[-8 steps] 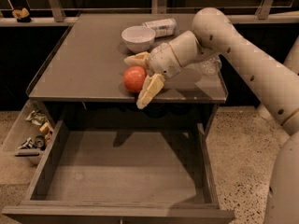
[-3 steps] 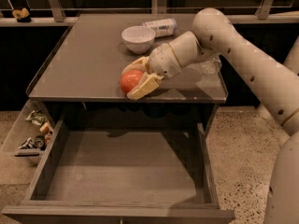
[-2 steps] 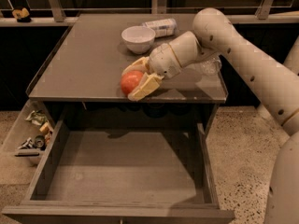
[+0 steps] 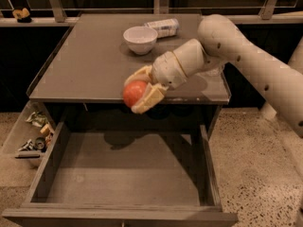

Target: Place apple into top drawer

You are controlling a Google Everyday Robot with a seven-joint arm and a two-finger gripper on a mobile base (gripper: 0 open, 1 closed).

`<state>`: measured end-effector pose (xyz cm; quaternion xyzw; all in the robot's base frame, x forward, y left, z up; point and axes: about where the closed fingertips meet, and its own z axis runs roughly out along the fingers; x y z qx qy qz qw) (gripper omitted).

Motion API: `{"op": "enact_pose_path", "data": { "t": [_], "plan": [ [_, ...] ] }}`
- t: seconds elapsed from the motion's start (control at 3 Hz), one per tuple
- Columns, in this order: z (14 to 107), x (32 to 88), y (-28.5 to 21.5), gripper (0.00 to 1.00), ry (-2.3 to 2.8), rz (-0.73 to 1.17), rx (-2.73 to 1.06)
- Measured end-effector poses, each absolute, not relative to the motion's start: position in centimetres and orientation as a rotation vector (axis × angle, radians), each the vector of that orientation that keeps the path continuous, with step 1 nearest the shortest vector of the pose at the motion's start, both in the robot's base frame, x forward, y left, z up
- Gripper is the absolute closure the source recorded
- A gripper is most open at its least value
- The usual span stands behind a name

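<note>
The red-orange apple (image 4: 135, 92) is held between the two pale fingers of my gripper (image 4: 140, 91), which is shut on it. The apple hangs at the front edge of the grey cabinet top (image 4: 85, 65), lifted off the surface and just past the edge. Below it the top drawer (image 4: 123, 174) stands pulled wide open, with a flat grey bottom and nothing in it. My arm reaches in from the right across the cabinet top.
A white bowl (image 4: 140, 39) and a small white packet (image 4: 162, 27) sit at the back of the cabinet top. A small pale side bin (image 4: 33, 131) with clutter hangs at the cabinet's left. Speckled floor lies to the right.
The gripper closed on the apple, lifted it off the cabinet top and carried it forward to the front edge, over the open drawer.
</note>
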<state>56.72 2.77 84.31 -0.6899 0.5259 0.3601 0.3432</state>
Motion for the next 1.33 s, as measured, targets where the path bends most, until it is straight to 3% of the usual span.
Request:
{"op": "enact_pose_path", "data": {
  "t": [0.33, 1.33],
  "plan": [
    [86.5, 51.1, 1.8, 1.0, 1.324, 0.843, -1.771],
    [81.8, 45.9, -2.0, 1.0, 1.487, 0.885, -1.74]
  ]
}}
